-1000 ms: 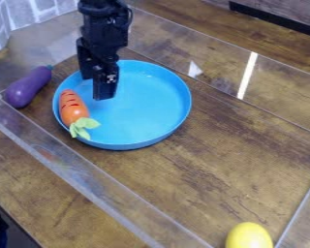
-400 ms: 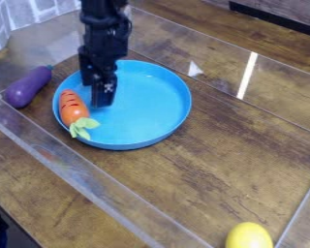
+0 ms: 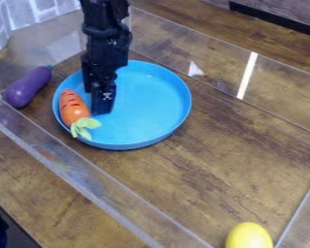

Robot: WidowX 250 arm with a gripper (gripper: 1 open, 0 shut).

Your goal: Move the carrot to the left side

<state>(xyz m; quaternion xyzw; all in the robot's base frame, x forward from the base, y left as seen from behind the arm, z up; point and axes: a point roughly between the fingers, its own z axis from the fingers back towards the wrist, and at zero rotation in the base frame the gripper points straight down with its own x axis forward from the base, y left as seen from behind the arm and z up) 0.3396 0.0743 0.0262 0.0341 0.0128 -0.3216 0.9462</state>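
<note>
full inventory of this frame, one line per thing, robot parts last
carrot: 1, orange with pale green tip, on the left part of the blue plate
plate: 1, blue, round, centre-left of the table
eggplant: 1, purple, on the table left of the plate
lemon-like object: 1, yellow, bottom edge at right, partly cut off
table: 1, dark wood, clear upright panels around the work area
gripper: 1, black, pointing down over the plate just right of the carrot, jaws open, holding nothing
</note>
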